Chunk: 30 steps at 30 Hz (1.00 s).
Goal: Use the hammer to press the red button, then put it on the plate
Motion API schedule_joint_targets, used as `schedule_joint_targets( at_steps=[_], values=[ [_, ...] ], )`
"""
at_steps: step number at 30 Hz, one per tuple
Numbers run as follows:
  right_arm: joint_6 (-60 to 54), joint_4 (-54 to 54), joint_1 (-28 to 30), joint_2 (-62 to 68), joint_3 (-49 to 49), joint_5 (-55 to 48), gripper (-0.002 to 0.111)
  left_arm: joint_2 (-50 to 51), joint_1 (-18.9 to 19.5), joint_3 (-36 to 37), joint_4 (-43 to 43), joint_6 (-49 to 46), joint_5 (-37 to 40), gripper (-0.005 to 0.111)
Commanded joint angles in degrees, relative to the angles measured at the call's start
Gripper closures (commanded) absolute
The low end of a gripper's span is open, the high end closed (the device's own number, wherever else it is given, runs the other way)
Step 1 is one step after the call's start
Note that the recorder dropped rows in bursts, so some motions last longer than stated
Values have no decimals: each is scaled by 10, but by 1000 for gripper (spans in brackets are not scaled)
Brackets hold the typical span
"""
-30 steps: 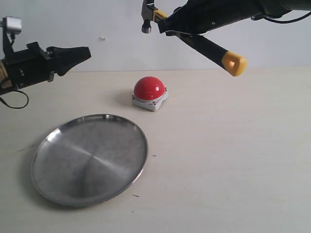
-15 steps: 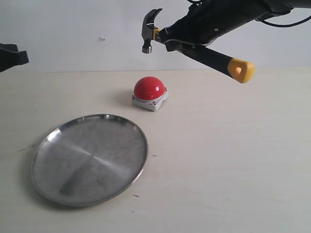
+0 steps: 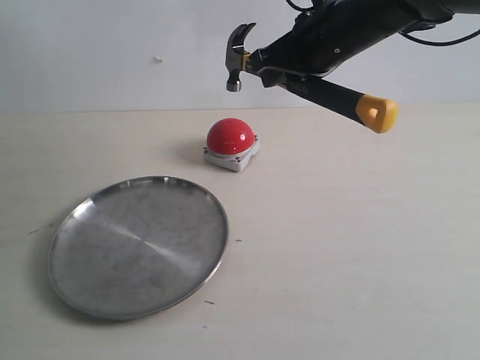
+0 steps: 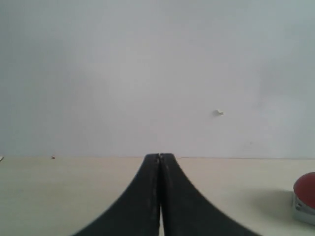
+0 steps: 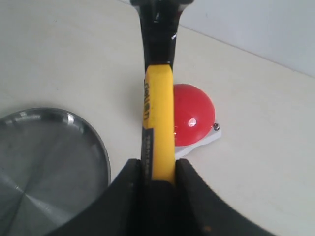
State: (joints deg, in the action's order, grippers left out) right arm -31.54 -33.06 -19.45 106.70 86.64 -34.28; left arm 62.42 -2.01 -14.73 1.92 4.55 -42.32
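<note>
Since 1 second ago your hammer (image 3: 331, 97) has dropped lower in the exterior view and slid a little right, its head coming down from the top edge toward the red button (image 3: 231, 137), while your left gripper (image 4: 160, 160) has left the upper left of that view altogether. The right gripper (image 3: 261, 61) pinches the hammer's handle just behind the dark head, in the upper middle of the frame; the handle runs down and to the right and ends in the yellow loop at the right. In the right wrist view you can see both fingers (image 5: 129, 196) clamped on either side of the black-and-yellow handle. The head hangs in the air above the red button, striking face down, with a clear gap between them. The button sits on its grey square base on the pale table (image 3: 360, 247), just above the centre of the frame and near the white wall (image 3: 112, 52). The plate (image 3: 139, 247) lies flat at the lower left, apart from the button, with nothing on it. In the left wrist view the left gripper's 2 fingers are pressed together with nothing between them, pointing at the wall, and the button's edge shows at the lower right.
</note>
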Motion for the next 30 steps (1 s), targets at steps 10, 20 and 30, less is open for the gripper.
schedule_joint_targets(
  at_steps=[10, 20, 30],
  values=[
    [-115, -84, 2, -127, -199, 214, 108, -261, -3, 147, 49, 60, -15, 107],
    [-239, -195, -17, -145, -217, 196, 108, -354, -3, 147, 49, 89, 165, 107],
    [-237, -199, -88, -145, -217, 264, 108, -359, -3, 147, 49, 136, 206, 107]
  ],
)
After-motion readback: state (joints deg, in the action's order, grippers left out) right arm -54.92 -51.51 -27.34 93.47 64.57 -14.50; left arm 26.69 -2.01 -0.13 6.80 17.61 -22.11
